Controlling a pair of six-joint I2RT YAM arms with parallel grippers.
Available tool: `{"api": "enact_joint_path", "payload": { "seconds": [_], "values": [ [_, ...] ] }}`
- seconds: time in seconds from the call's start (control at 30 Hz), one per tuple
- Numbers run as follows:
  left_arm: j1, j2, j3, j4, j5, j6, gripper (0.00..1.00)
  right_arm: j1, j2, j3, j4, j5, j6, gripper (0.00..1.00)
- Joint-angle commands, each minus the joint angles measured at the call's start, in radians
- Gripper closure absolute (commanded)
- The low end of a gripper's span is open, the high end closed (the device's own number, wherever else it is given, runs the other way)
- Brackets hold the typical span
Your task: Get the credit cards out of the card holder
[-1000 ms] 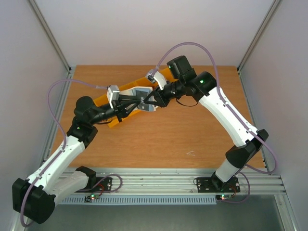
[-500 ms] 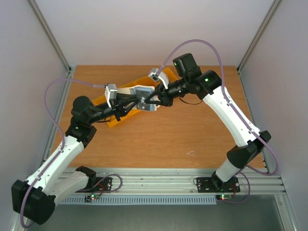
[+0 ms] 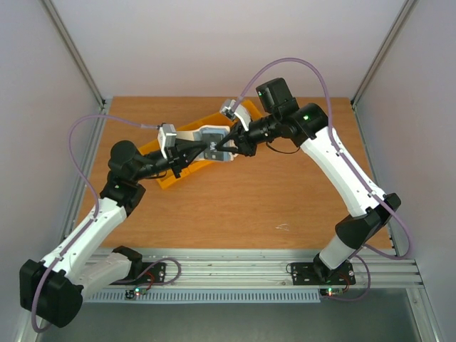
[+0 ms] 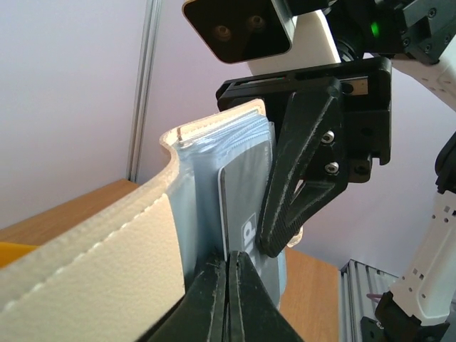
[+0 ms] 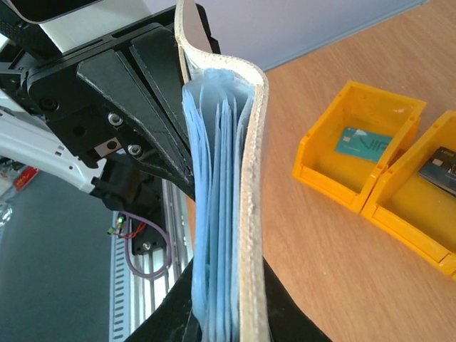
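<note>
From above, a brown wooden table (image 3: 249,206) sits between pale walls (image 3: 214,43), with thin metal posts (image 3: 75,60) in the back corners and a silver rail (image 3: 235,274) along the near edge. The two arms meet over a row of yellow bins (image 3: 167,179) at the back left of the table. Up in the air between them is the card holder (image 3: 211,132). The left gripper (image 3: 206,151) comes at it from the left, and the right gripper (image 3: 223,147) comes from the right.

From the left wrist, the holder stands open on its edge, cream outside and pale blue inside. A grey card (image 4: 246,206) sticks out of a pocket. The left gripper's two fingers (image 4: 206,303) are pressed tight together on that card's bottom edge, pinching it. One black finger of the right gripper (image 4: 299,164) lies against the blue side.

From the right wrist, the holder rises straight up from the right gripper's fingers, which squeeze its bottom end. Down on the table, two yellow bins sit side by side. A teal card (image 5: 360,142) lies in one, and a dark card (image 5: 442,167) lies in the next.
</note>
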Motion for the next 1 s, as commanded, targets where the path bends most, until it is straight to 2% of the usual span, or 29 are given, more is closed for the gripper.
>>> {"api": "enact_joint_path", "payload": {
  "seconds": [0.0,0.07,0.23,0.43,0.53,0.6,0.83,0.97],
  "values": [
    [-0.033,-0.005,0.001,0.098,0.066,0.036,1.0,0.016,0.031,0.009,0.128,-0.087,0.009,0.94],
    [-0.026,-0.018,-0.006,0.091,0.056,0.032,1.0,-0.01,0.018,-0.017,0.136,-0.12,0.015,0.89],
    [0.012,-0.037,-0.015,0.078,0.046,-0.026,1.0,-0.033,-0.009,-0.042,0.099,-0.187,-0.015,0.7],
    [0.043,-0.05,-0.015,0.077,0.044,-0.073,1.0,-0.068,-0.029,-0.067,0.051,-0.239,-0.03,0.59],
    [0.051,-0.054,-0.015,0.077,0.047,-0.088,1.0,-0.086,-0.039,-0.081,0.044,-0.248,-0.031,0.58],
    [0.052,-0.052,-0.015,0.083,0.05,-0.091,1.0,-0.086,-0.037,-0.084,0.038,-0.245,-0.031,0.62],
    [0.054,-0.05,-0.013,0.082,0.055,-0.095,1.0,-0.087,-0.025,-0.084,0.037,-0.259,-0.019,0.88],
    [0.054,-0.053,-0.015,0.078,0.048,-0.096,1.0,-0.088,-0.028,-0.082,0.035,-0.268,-0.02,0.99]
  ]
}}
